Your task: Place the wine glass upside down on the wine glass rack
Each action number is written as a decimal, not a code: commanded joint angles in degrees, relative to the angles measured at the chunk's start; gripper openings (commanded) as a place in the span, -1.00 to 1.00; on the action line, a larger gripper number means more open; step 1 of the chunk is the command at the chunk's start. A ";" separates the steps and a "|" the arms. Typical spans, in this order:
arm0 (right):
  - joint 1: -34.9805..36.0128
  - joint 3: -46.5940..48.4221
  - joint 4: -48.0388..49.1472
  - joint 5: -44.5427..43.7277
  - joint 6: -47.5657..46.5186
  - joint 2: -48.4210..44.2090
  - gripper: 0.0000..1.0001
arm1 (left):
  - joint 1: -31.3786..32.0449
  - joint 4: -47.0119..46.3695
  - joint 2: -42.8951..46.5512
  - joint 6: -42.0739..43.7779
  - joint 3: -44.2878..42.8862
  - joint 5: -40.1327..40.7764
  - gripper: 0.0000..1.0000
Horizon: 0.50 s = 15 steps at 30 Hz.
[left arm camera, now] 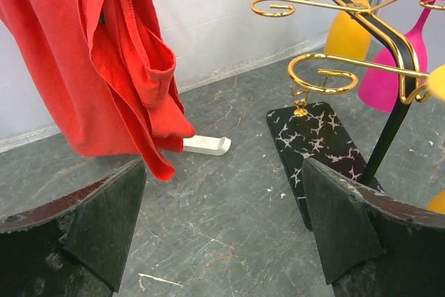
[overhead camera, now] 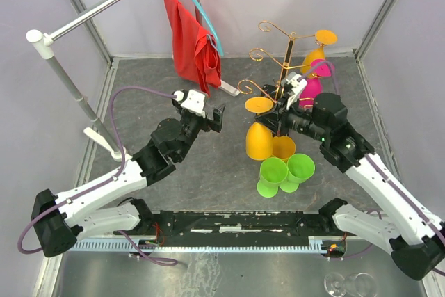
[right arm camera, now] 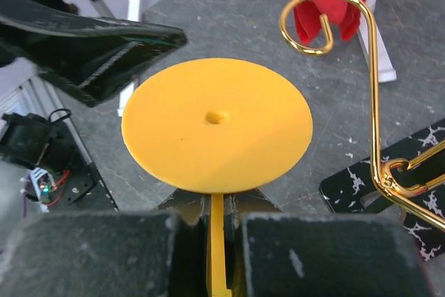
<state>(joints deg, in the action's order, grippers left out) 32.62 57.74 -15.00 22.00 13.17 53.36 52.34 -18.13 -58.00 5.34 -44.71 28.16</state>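
My right gripper (overhead camera: 275, 119) is shut on the stem of an orange wine glass (overhead camera: 259, 138), holding it upside down with its foot on top. In the right wrist view the round foot (right arm camera: 217, 124) fills the middle and the stem runs down between my right gripper's (right arm camera: 217, 231) pads. The glass hangs just left of the gold wine glass rack (overhead camera: 285, 60), whose scroll arm (right arm camera: 327, 26) curls beside the foot. Another orange glass (overhead camera: 316, 53) and a pink glass (overhead camera: 311, 90) hang on the rack. My left gripper (overhead camera: 213, 117) stands open and empty above the floor (left arm camera: 222, 227).
Green cups (overhead camera: 285, 170) and an orange cup (overhead camera: 283, 148) lie in front of the rack's black marbled base (left arm camera: 320, 144). A red cloth (overhead camera: 191, 46) on a blue hanger hangs from a rail at the back, close to my left gripper. Grey walls enclose the table.
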 commanded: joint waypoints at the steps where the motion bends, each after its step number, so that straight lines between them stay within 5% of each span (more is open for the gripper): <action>1: 1.16 -1.71 7.87 -3.38 -0.58 2.16 -0.97 | -0.33 -2.44 0.93 -2.92 0.28 0.64 0.98; 15: 3.78 -11.36 23.71 -14.20 -2.79 2.12 -0.97 | -1.02 -1.82 3.19 -2.01 2.20 1.75 0.98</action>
<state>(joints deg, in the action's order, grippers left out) 35.66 47.90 -1.50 12.43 11.62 56.62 51.75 -18.11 -56.38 5.34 -42.78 28.56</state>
